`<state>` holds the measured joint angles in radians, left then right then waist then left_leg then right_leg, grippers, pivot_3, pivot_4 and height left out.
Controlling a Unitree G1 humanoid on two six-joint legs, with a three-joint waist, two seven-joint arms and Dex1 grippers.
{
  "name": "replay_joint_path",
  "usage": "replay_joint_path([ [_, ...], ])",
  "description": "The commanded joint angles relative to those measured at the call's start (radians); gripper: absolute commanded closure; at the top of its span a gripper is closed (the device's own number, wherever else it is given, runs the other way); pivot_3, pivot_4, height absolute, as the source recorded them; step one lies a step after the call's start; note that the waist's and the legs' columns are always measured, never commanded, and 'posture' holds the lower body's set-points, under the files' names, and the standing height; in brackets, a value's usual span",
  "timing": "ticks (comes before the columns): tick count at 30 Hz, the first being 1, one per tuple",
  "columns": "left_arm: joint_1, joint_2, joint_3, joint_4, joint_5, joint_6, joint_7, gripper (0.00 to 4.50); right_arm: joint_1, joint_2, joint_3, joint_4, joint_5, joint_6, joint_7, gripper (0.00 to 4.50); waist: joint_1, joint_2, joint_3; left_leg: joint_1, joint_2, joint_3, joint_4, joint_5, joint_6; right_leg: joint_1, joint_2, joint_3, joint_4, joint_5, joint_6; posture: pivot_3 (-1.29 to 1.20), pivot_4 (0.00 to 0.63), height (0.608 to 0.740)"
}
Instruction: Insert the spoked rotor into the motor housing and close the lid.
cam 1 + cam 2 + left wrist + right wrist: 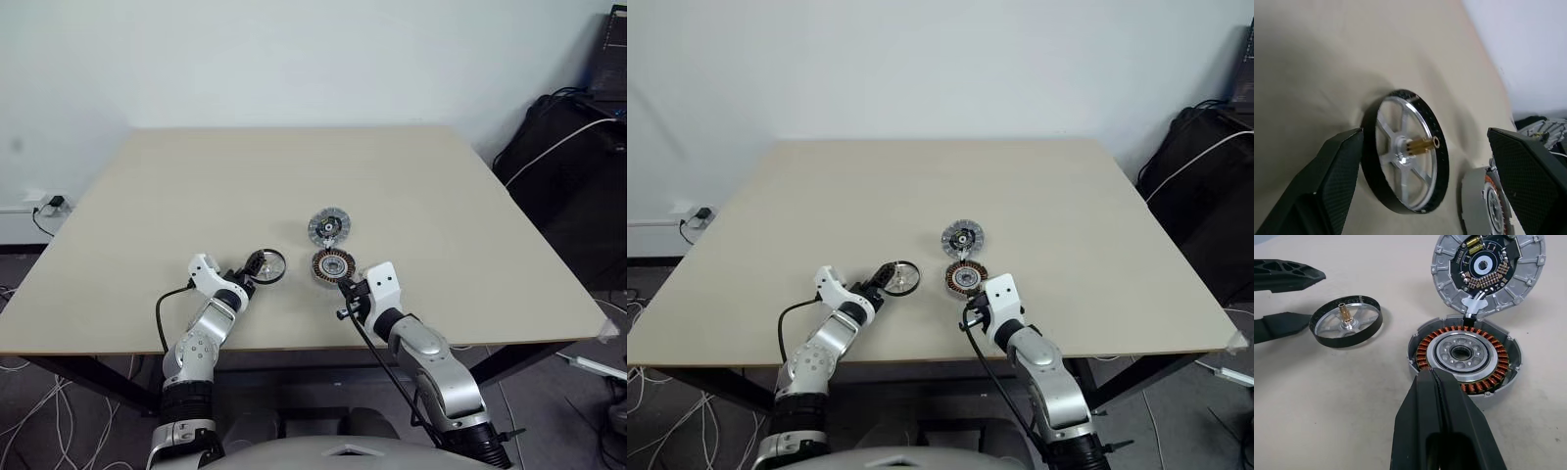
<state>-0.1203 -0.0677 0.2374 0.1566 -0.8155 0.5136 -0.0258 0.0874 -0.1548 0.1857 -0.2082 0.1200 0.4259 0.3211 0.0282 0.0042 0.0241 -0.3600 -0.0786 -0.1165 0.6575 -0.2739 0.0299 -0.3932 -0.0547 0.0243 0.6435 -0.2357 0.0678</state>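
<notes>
Spoked rotor [1346,321] lies flat beside open motor housing [1465,356], lid [1488,268] laid open

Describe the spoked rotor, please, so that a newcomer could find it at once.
On the beige table, near its front edge, the open left gripper flanks the spoked rotor. It is a dark-rimmed ring with silver spokes and a brass shaft, unlike the copper-wound motor housing beside it.

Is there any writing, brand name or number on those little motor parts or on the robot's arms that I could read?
None can be read.
The lid, swung open behind the motor housing, carries a dark circuit board with copper traces and small gold parts, but no legible lettering.
The spoked rotor has a fine pattern along its black rim: too small to tell whether it is text.
The table bears no label.
</notes>
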Motion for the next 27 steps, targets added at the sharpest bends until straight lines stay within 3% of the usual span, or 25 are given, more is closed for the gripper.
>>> replay_joint_path([
  [1, -0.031, -0.070, 0.005, 0.000, -0.036, 0.027, 0.002, 0.25, -0.010, 0.000, -0.012, -0.037, 0.005, -0.006, -0.005, 4.50, 0.000, 0.000, 0.000, 0.000, 0.000, 0.000, 0.000, 0.000, 0.000, 0.000, 0.000, 0.000, 0.000, 0.000, 0.000, 0.00, 0.000, 0.740],
  [20, -0.090, -0.106, 0.028, 0.086, -0.146, 0.088, 0.014, 0.25, -0.003, 0.005, -0.011, -0.043, 0.006, -0.001, -0.014, 4.50, 0.001, 0.000, 0.000, 0.000, 0.000, 0.000, 0.000, 0.000, 0.000, 0.000, 0.000, 0.000, 0.000, 0.000, 0.000, 0.00, 0.000, 0.740],
  [23, -0.092, -0.106, 0.026, 0.094, -0.147, 0.089, 0.015, 0.83, -0.002, 0.004, -0.011, -0.043, 0.006, -0.001, -0.018, 4.50, 0.001, 0.000, 0.000, 0.000, 0.000, 0.000, 0.000, 0.000, 0.000, 0.000, 0.000, 0.000, 0.000, 0.000, 0.000, 0.00, 0.000, 0.740],
  [27, -0.092, -0.108, 0.025, 0.098, -0.148, 0.085, 0.014, 2.17, 0.001, 0.002, -0.013, -0.045, 0.007, -0.002, -0.019, 4.50, 0.000, 0.000, 0.000, 0.000, 0.000, 0.000, 0.000, 0.000, 0.000, 0.000, 0.000, 0.000, 0.000, 0.000, 0.000, 0.00, 0.000, 0.740],
])
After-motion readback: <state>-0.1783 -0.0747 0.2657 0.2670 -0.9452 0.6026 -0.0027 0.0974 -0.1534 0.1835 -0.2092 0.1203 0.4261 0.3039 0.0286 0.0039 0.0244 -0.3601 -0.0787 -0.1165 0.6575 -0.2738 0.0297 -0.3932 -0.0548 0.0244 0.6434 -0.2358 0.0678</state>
